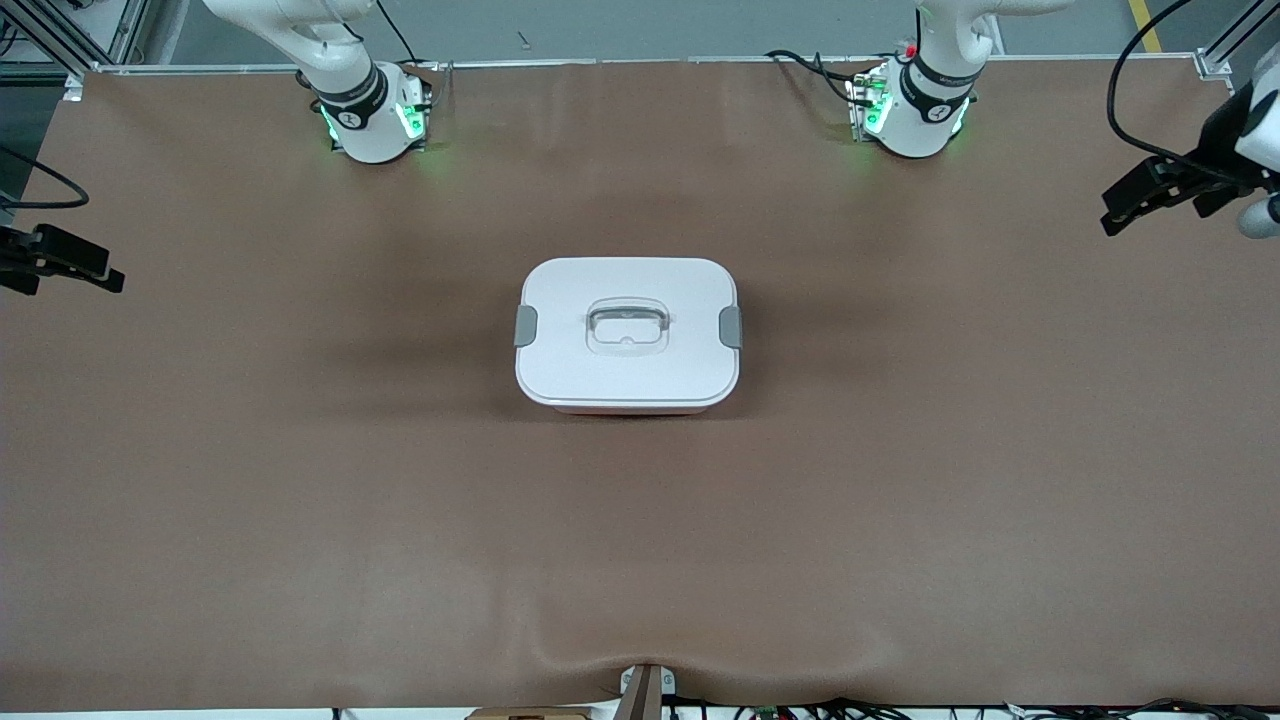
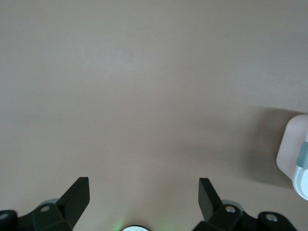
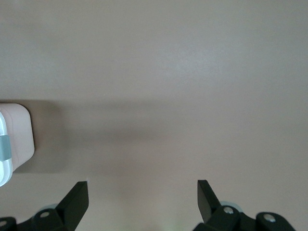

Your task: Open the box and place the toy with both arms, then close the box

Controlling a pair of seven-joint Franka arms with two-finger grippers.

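Both grippers, left [image 1: 1150, 205] at 3 o'clock and right [image 1: 65, 265] at 9, wait spread and unladen; white rounded plastic box [image 1: 627, 335] sits lidded, no toy visible—unopened or already reclosed.

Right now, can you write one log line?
box: lid on, mid-table | left gripper: open, over bare table | right gripper: open, over bare table

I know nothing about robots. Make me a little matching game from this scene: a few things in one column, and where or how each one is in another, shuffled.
Things:
1. box
2. lid clips
3. left gripper
4. right gripper

States:
a. grey, one at each short end of the lid
b. open, over bare table at the right arm's end
c. closed, at mid-table
d. open, over bare table at the left arm's end

Pairs: 1-c, 2-a, 3-d, 4-b
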